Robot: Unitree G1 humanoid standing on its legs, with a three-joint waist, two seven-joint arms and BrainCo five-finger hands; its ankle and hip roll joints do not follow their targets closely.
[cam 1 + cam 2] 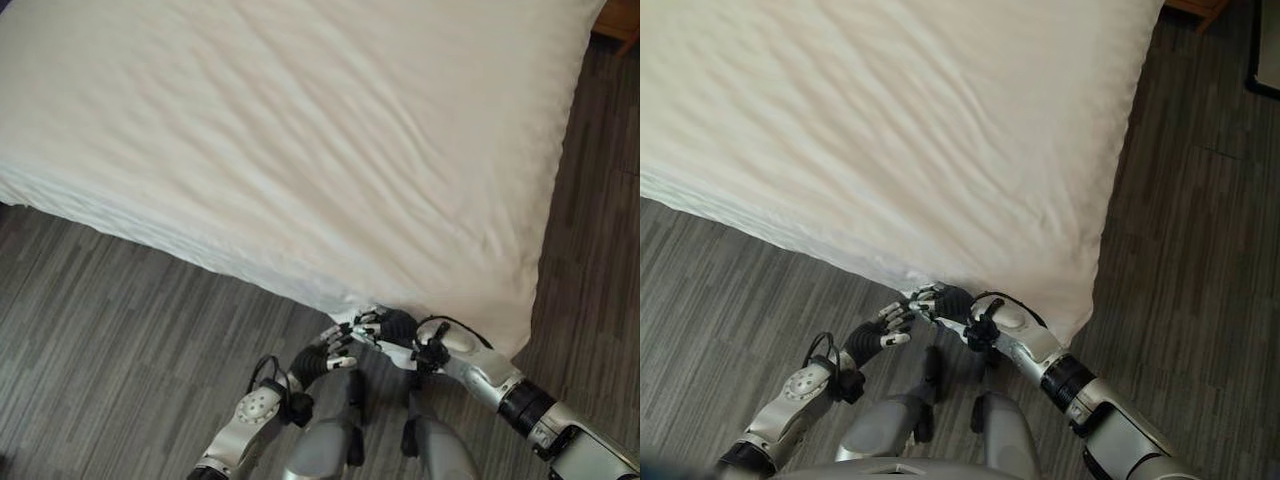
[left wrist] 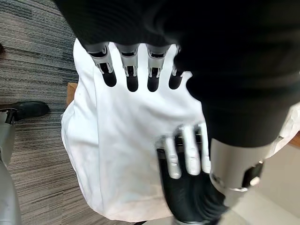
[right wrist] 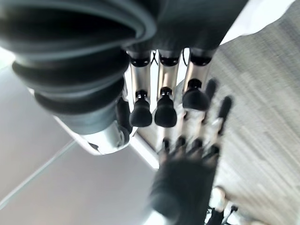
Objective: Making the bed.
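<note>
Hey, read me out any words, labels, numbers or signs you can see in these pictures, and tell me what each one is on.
There is no text to read.
The white sheet on the bed is plain.
The grey wood-look floor carries no marks.
The left hand and right hand, close together at the bed's near corner, show no legible label.

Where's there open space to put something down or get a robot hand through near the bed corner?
The broad top of the white bed sheet lies bare. Open dark wood-grain floor borders its near edge, and another strip runs past its right side. It is crowded under the near corner, where the left robot hand and right robot hand meet at the sheet's edge.
</note>
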